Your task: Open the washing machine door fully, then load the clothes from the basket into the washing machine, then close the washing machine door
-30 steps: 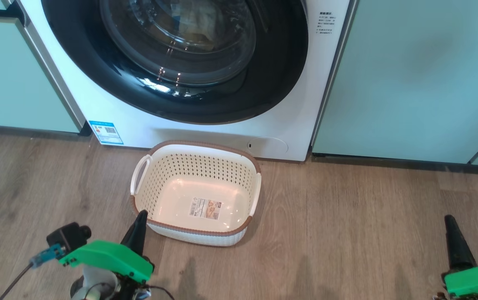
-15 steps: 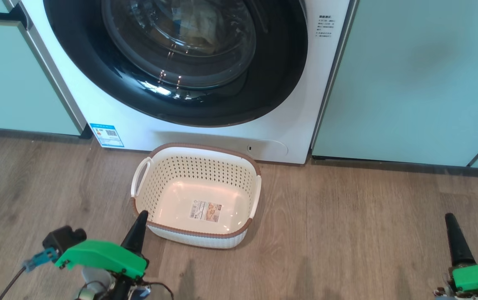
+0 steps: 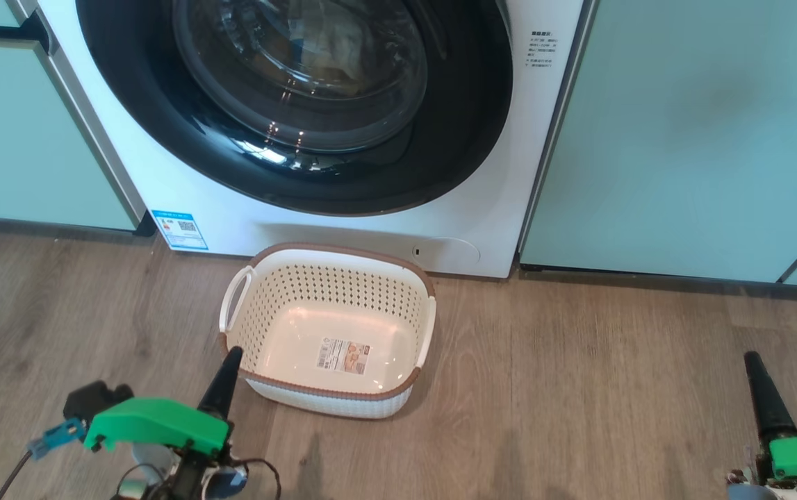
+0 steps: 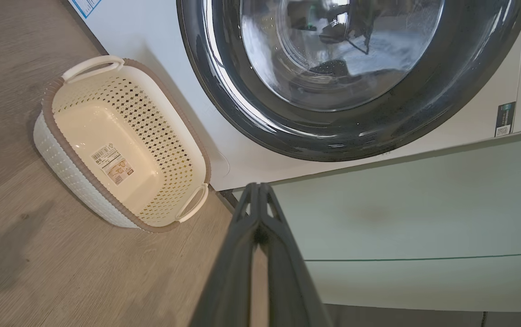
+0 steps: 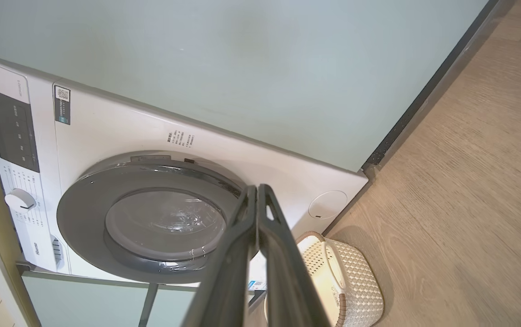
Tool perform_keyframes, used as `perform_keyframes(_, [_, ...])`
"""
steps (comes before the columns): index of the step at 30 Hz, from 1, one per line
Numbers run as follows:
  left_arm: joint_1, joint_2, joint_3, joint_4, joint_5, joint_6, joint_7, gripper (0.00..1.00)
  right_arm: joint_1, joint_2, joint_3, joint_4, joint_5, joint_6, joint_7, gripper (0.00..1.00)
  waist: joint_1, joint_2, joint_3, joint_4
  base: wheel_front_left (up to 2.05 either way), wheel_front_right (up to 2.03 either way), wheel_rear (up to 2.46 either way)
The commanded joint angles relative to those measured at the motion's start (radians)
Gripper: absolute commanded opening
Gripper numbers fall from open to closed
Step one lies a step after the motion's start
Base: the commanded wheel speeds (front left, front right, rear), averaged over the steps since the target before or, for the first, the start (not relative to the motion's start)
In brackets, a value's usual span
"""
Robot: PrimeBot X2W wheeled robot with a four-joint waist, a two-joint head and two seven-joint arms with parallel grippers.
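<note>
Door: the washing machine door (image 3: 127, 104) is shut flat against the washing machine (image 3: 481, 173), glossy black rim ringing the glass bowl.
Clothes: there they are, the clothes (image 3: 332, 38), a pale bundle seen through the glass, inside the drum.
Basket: the basket (image 3: 332, 288) stands on the floor (image 3: 579, 382) just in front of the machine, nothing in it, its label (image 3: 344, 355) plain on the bottom.
Left gripper: the left gripper (image 3: 232, 351) is low at the left, fingers pressed together, holding nothing, its tip just beside the basket's near left corner.
Right gripper: the right gripper (image 3: 752, 357) is well off to the right over bare floor, fingers pressed together too, nothing between them.
Surroundings: a blue QR sticker (image 3: 181, 229) at the machine's lower left, pale green cabinet panels (image 3: 683, 139) on both sides.
Change since a second ago: machine, basket and sticker all sit slightly lower in the head view, so the camera has shifted. Door, basket and clothes lie as they did. The left gripper's green housing has slid a touch leftward.
</note>
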Motion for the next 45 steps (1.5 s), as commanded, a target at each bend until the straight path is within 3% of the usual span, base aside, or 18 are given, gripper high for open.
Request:
perform_keyframes(1, [-0.054,0.004,0.04,-0.023,-0.035,-0.011,0.009,0.0,-0.058,-0.024,0.006,-0.023,0.037,-0.002,0.011,0.0,0.0,0.0,-0.001,0.0,0.0,0.0,0.0])
perform_keyframes(37, [-0.08,-0.037,0.131,0.034,-0.405,-0.079,0.087,0.0,-0.111,-0.025,-0.01,0.042,0.413,-0.003,0.064,0.0,-0.0001,0.0,-0.029,0.003,0.0,0.0,0.0])
perform_keyframes(45, [-0.081,-0.039,0.135,0.035,-0.406,-0.08,0.09,0.0,-0.112,-0.022,-0.013,0.043,0.414,-0.003,0.067,0.0,-0.0001,0.0,-0.029,0.003,0.0,0.0,0.0])
